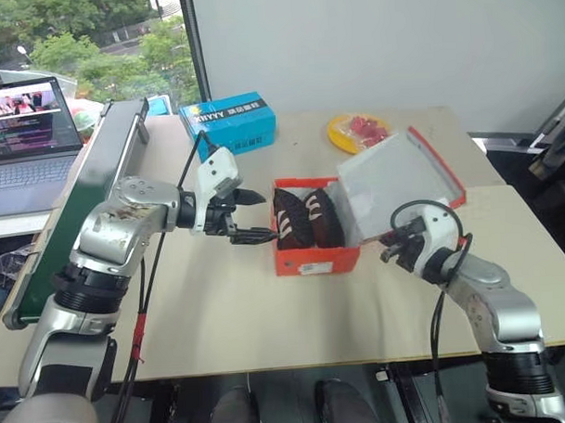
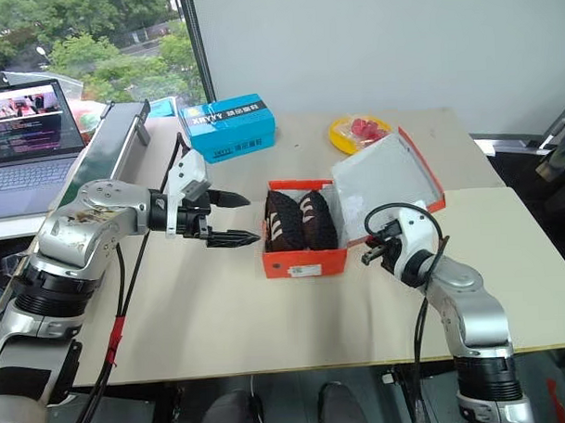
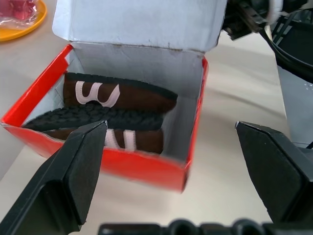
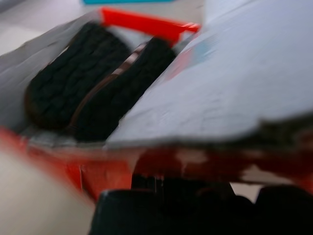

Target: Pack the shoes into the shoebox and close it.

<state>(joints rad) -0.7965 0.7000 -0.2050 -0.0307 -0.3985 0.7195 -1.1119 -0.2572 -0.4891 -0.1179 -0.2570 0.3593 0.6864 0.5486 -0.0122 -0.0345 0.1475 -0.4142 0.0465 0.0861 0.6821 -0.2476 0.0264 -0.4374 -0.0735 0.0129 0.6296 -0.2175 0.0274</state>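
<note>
Beige table (image 1: 267,305) set before a plain white wall (image 1: 369,41). Window (image 1: 82,42) at far left gives daylight and green trees. An open laptop (image 1: 25,137) sits on a side surface beneath it.

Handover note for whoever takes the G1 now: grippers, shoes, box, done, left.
Left gripper: open, holding nothing, hovering beside the shoebox on its left.
Right gripper: shut, holding nothing, just under the free edge of the raised lid on the box's right side.
Shoes: both inside the box, lying on their sides, side by side.
Done: shoes packed.
Left: fold the lid, which stands open and tilted up, over the box and press it shut.
Nearby on the table: blue box, yellow plate.
</note>
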